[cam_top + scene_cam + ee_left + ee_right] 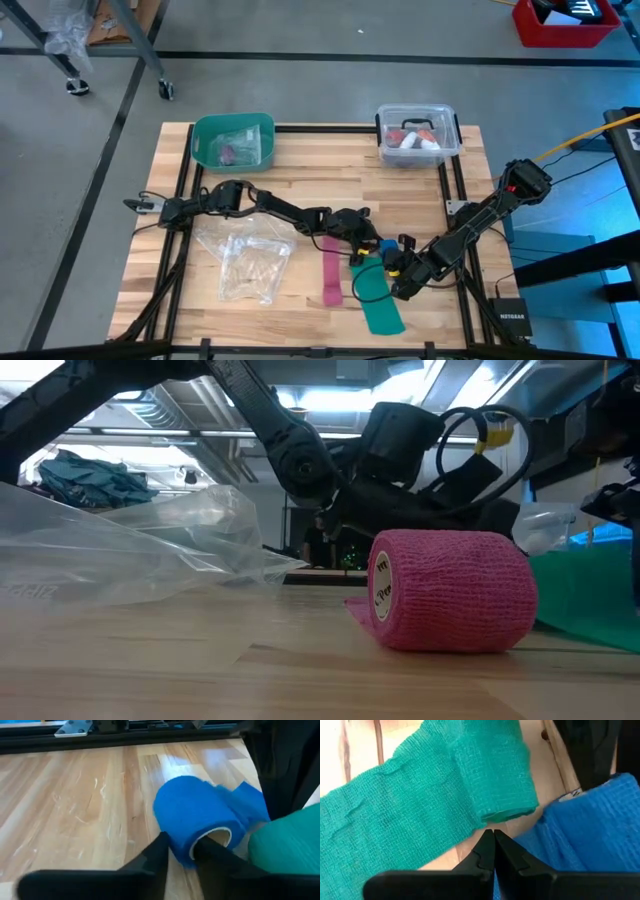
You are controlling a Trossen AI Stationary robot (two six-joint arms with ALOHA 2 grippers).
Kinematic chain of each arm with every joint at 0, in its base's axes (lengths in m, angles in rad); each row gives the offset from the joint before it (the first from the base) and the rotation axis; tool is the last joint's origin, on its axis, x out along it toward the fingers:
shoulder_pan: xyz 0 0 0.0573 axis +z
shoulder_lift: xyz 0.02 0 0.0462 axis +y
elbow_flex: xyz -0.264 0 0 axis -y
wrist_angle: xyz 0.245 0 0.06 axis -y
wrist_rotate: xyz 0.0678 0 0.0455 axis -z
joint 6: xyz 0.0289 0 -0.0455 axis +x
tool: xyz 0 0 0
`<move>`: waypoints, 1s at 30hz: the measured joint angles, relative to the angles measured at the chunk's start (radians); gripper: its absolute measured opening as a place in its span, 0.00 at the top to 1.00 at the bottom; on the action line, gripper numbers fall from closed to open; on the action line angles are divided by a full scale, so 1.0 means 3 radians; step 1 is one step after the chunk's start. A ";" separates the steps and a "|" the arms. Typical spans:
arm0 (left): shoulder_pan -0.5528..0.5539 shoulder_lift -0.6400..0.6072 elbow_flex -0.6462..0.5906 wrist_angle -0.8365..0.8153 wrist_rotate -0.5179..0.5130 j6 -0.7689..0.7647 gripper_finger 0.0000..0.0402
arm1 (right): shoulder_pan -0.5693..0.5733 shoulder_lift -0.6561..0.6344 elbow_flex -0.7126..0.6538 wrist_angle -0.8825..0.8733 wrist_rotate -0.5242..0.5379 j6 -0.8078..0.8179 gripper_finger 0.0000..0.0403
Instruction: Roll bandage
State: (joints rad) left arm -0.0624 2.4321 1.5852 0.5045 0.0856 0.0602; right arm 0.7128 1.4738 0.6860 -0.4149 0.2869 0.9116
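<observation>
The bright blue bandage (197, 812) is a small roll lying on its side on the wood, right of the table's middle (385, 247), with a loose tail (247, 800) running off toward my right arm. My left gripper (182, 845) reaches in from the table's left (368, 243) and is shut on the roll's open end. My right gripper (494, 834) comes in from the right (393, 263) with its fingertips together at the edge of the blue cloth (590, 820), beside the teal-green roll (495, 780). My left gripper has one finger (215, 852) inside the roll's hollow white-rimmed core and one (152, 857) outside, pinching the roll's wall (182, 851) at its near open end. The fingers come in low and along the roll's axis. The roll lies on the table. My right gripper is shut at the edge of the bandage's loose blue tail (530, 845). Blue shows in the slit between the fingers, but the fingers hide the place of contact. How many layers it has cannot be told. The tail lies low over the table.
A pink strip (332, 270) ending in a roll (450, 590) and a teal-green strip (378, 295) lie near the front edge. A crumpled clear plastic bag (250, 260) lies front left. A green bin (233, 140) and a clear lidded box (418, 133) stand at the far edge.
</observation>
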 joint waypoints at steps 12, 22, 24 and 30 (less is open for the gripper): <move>0.0241 -0.0344 -0.0003 -0.0758 -0.0080 0.0269 0.99 | 0.0001 -0.0054 0.0624 -0.1008 0.0740 -0.0341 0.99; 0.0512 -0.0944 -0.0003 -0.1337 -0.0083 0.0388 0.99 | 0.0001 -0.0061 0.1270 -0.2387 0.0887 -0.0545 0.99; 0.0564 -0.1073 -0.0001 -0.1482 -0.0081 0.0441 0.99 | -0.0002 -0.0062 0.1316 -0.2367 0.0884 -0.0653 0.98; 0.0682 -0.1428 -0.0001 -0.1842 -0.0084 0.0511 0.99 | -0.0097 -0.0061 0.1366 -0.2319 0.0866 -0.0702 0.84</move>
State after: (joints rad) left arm 0.1422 2.0038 1.5848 -0.0481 0.0605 0.2134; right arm 0.6838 1.4555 1.0958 -1.1106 0.5467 0.7010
